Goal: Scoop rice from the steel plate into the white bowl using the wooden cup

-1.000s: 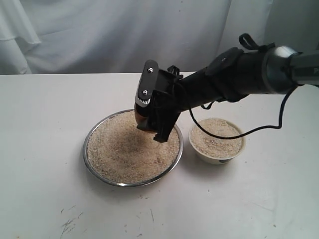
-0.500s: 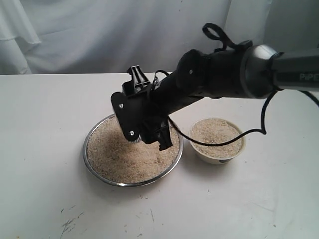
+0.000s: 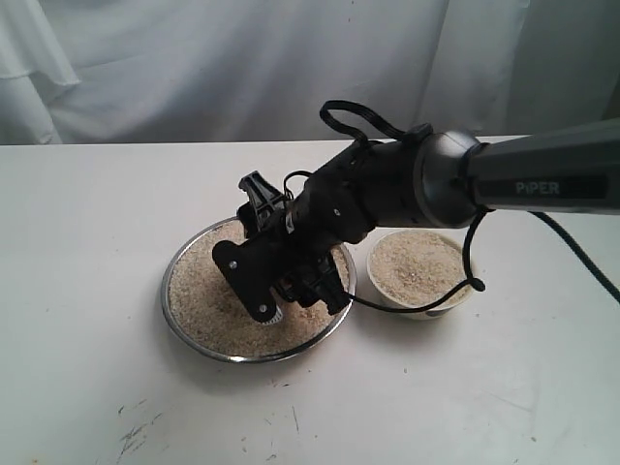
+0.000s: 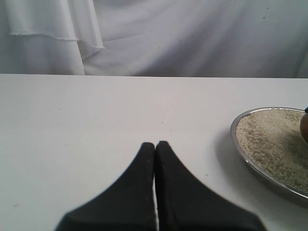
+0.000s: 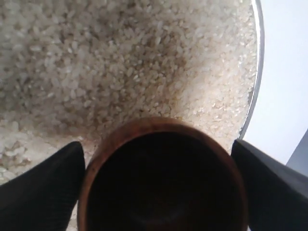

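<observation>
The right gripper has its two dark fingers spread wide and clamped on the wooden cup. They press on opposite sides of its round wall, and the dark, seemingly empty mouth is turned toward the wrist camera. The cup is low over the rice in the steel plate, near the side facing the white bowl. In the exterior view the arm hides the cup entirely, so I cannot tell whether its lip has bitten into the grain. The cup should be light and stiff, but the glossy, curved wood gives the pads only narrow contact and could twist or slide under load. The present hold across the belly, clear of the rim, therefore looks like the right place (a pinch on the lip would block the scoop). The rice is loose and will flow, resisting a little as the cup ploughs in. It will add weight once lifted and will spill if the cup is tipped early. The bowl already holds a good mound of rice, so pouring calls for a slow tilt close over its centre. The left gripper is pressed together, holding nothing, held high above the table, well away from the plate.
</observation>
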`<state>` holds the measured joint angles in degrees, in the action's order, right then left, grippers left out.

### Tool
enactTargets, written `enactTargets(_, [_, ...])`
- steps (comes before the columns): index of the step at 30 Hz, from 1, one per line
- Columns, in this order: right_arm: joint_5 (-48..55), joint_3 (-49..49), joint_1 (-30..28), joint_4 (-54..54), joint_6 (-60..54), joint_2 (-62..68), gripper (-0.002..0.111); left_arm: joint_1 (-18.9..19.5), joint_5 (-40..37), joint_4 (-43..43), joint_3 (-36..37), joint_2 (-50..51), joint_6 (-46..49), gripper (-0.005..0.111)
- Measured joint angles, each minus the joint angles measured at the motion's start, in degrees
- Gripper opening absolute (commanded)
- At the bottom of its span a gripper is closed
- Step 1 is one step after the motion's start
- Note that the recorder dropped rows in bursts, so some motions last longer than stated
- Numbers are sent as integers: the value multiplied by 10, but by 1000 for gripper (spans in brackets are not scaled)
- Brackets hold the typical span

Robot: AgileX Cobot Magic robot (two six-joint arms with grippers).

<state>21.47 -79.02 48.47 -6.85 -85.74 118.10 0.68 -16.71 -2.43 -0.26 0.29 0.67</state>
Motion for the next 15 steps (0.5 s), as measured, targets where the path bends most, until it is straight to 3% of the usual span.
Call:
enactTargets(7, [1,0,2,4,33,0,0,0,0,0,0,0,0,0])
enactTargets(13, [1,0,2,28,38,0,16,0,0,0,0,0,0,0])
enactTargets(15, [0,0,2,29,39,0,17,0,0,0,0,0,0,0])
